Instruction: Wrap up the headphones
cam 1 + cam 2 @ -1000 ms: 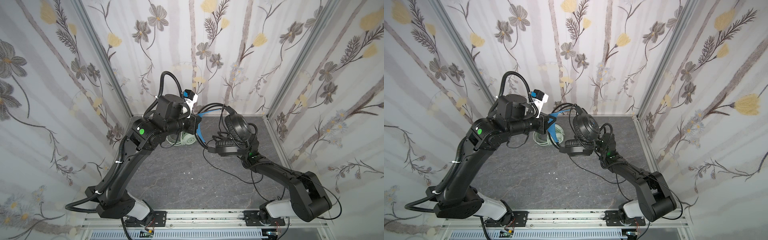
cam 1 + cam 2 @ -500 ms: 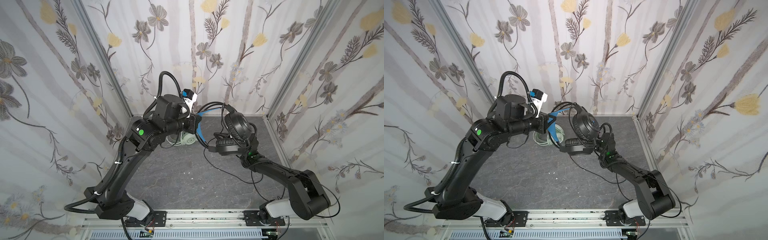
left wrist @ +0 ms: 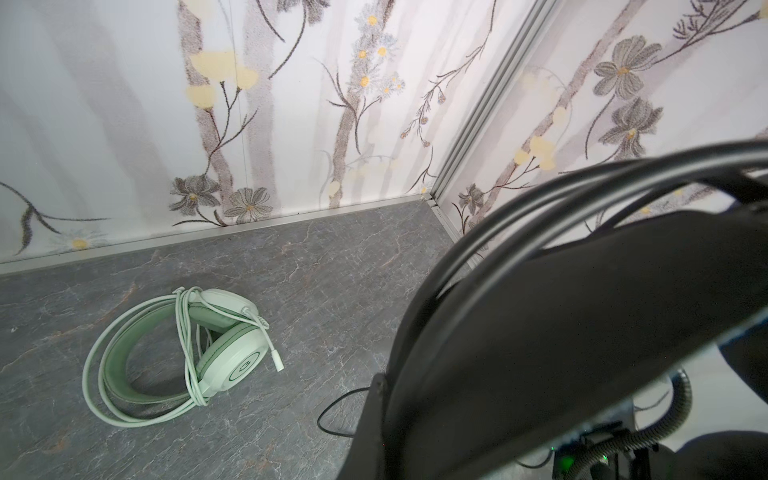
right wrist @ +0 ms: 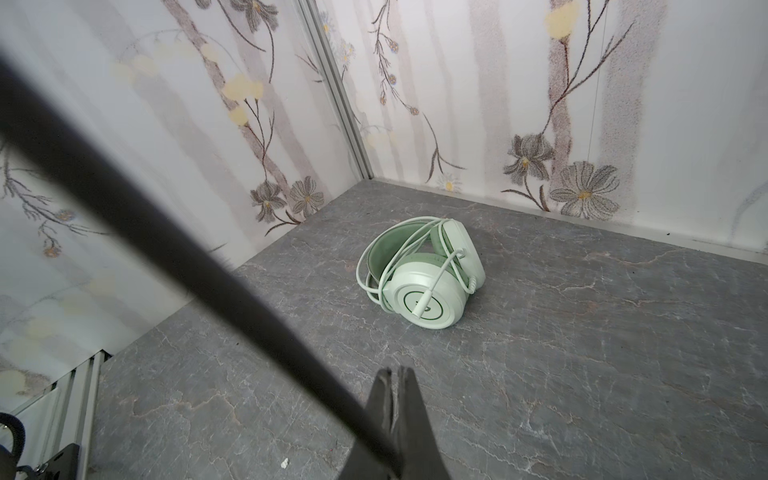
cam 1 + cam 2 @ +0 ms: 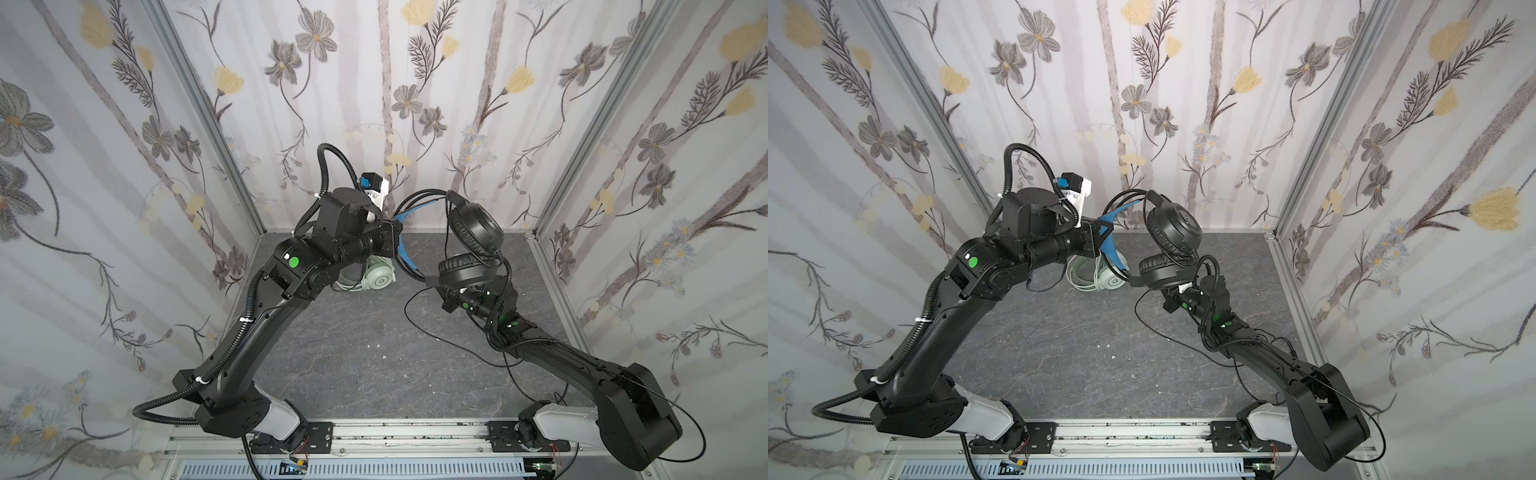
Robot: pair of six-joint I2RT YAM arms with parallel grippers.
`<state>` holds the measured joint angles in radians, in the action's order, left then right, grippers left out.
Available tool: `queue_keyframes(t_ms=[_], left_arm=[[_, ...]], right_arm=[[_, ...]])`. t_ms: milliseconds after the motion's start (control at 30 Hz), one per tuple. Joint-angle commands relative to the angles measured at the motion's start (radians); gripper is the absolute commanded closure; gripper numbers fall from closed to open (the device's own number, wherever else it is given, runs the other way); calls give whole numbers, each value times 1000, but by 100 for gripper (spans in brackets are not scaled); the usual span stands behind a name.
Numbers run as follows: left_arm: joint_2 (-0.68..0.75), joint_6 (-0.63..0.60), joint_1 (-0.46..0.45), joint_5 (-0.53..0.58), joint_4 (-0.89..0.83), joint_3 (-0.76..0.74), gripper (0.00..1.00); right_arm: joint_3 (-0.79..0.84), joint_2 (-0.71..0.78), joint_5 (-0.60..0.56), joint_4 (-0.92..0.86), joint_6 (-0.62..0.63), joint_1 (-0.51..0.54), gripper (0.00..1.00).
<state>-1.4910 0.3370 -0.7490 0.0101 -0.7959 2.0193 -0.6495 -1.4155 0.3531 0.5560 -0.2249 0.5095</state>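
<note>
1. Two pincers, both shut. On the right gripper [image 4: 395, 376] the jaws are pressed together, and the thin black cable [image 4: 166, 245] runs straight into them. It looks pinched there, though blur hides the exact bite.
2. Across from it, the left gripper [image 5: 395, 243] is clamped on the blue inner band [image 5: 404, 249] of the black headphones [image 5: 473, 232]. That grip holds them clear of the table [image 5: 353, 365].
3. The relation that matters: the ear cups hang just above the right gripper, and the headband arches from the left gripper over to them. Its long axis therefore runs across, between the two arms.
4. From the cups the loose cable drops to the table, loops there and trails back toward the right arm's base. The right arm is the nearer one to that slack — the left serves as holder.
5. My judgement is that the coming move is a turn of cable round the band or cups. The slack lies below and behind the right gripper, so it would have to be drawn up first.
6. Farther out, the mint headphones [image 3: 224, 353] lie on the table under the left arm's wrist. Their whitish cable [image 3: 187, 332] is wound round them, so that pair looks finished.
7. No box, tray or other container shows in any view.
</note>
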Motion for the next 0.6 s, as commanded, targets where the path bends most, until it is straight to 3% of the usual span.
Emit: queue_keyframes(t_ms=[0,233,567], left_arm=[[-10,71,8,87,125,3,100],[-31,116,27,209,150,5,100],[-69,174,63,271,161,6,100]], right_arm=[[9,27,-110,-89,47,32,100],[21,87,-208,-178,72,113,100],[15,171,-358,-322,113,243,100]])
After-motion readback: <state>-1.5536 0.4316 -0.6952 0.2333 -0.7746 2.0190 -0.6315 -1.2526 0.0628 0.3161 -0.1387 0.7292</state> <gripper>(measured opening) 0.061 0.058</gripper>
